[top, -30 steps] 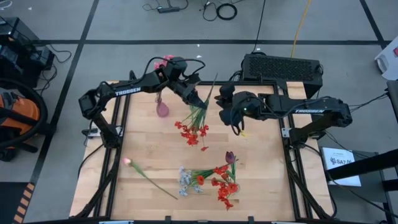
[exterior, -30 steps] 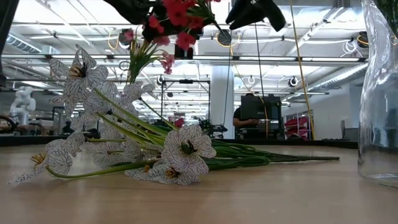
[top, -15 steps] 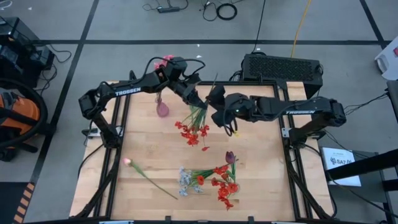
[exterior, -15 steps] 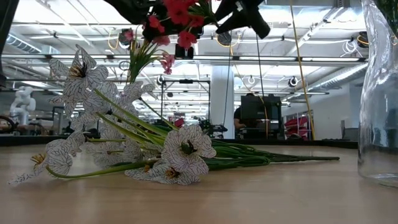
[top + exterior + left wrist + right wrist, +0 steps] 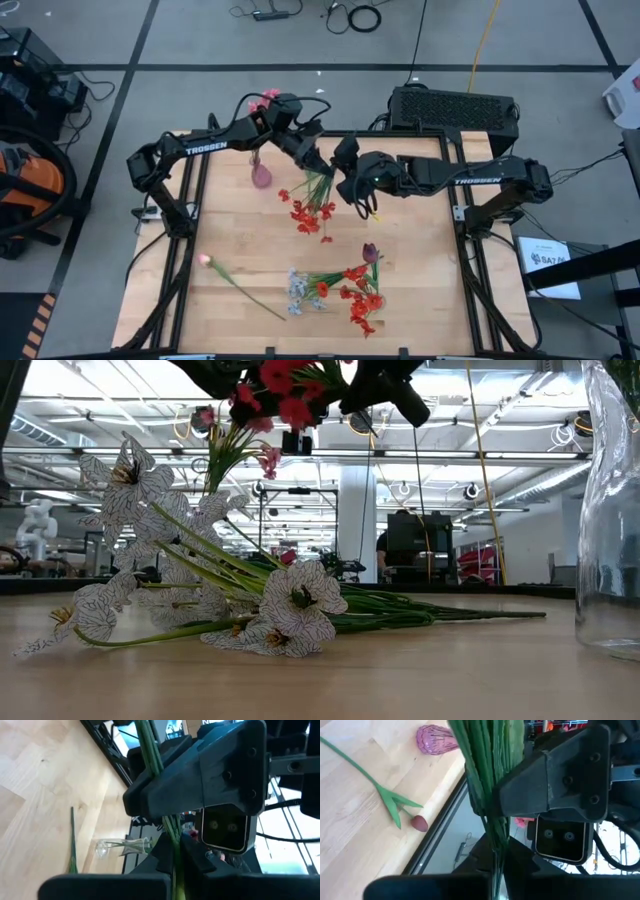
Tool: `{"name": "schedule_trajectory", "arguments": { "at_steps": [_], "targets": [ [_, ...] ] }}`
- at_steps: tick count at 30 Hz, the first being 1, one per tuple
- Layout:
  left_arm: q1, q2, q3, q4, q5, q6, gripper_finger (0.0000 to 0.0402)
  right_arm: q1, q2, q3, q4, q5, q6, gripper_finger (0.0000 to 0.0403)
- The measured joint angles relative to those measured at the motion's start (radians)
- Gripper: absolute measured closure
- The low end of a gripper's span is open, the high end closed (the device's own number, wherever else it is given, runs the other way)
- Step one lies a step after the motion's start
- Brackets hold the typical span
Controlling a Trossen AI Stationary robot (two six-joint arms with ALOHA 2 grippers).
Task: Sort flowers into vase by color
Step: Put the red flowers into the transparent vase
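Both grippers clamped on one red spray, held above the table just right of the vase.

We see a pink bud (image 5: 204, 260) lying well left of and nearer than the vase (image 5: 261, 176). The left gripper (image 5: 318, 167) pinches the red spray (image 5: 311, 208) by its stems; the right gripper (image 5: 347, 172), apparently closed on the same stems, meets it. The remaining flowers (image 5: 340, 285) lie far nearer, right of the vase.

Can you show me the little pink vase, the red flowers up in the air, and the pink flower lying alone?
Small translucent pink vase (image 5: 261, 177), high view, round body.
Red flower spray (image 5: 310, 213), high view, blossoms.
Single pink bud flower (image 5: 204, 259), high view, bud.
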Motion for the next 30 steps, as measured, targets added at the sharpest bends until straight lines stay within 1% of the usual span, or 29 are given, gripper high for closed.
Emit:
{"name": "schedule_trajectory", "arguments": {
  "at_steps": [5, 12, 15, 19, 23, 27, 30],
  "targets": [
    [-0.001, 0.0, 0.0, 0.0, -0.022, -0.003, 0.0378, 0.0, 0.0, 0.0, -0.033, -0.001, 0.029, 0.0389],
    [0.0, 0.0, 0.0, 0.005, -0.029, 0.0, 0.0314, 0.0, -0.001, 0.0, -0.061, -0.003, 0.047, 0.0397],
    [0.009, 0.0, 0.0, 0.01, -0.028, -0.001, 0.0297, 0.0, -0.003, 0.0, -0.071, -0.003, 0.047, 0.0397],
    [0.037, -0.01, 0.0, 0.016, -0.028, -0.001, 0.0294, 0.0, -0.005, -0.001, -0.104, -0.007, 0.048, 0.0397],
    [0.06, -0.031, 0.0, 0.075, -0.039, -0.003, 0.0293, 0.001, -0.011, -0.003, -0.154, -0.012, 0.085, 0.0397],
    [0.075, -0.064, 0.0, 0.205, -0.059, -0.028, 0.0293, 0.0, -0.029, -0.003, -0.23, -0.009, 0.157, 0.0397],
    [0.076, -0.101, 0.001, 0.297, -0.088, -0.037, 0.0292, 0.0, -0.067, -0.003, -0.286, -0.009, 0.248, 0.0397]
  ]
}}
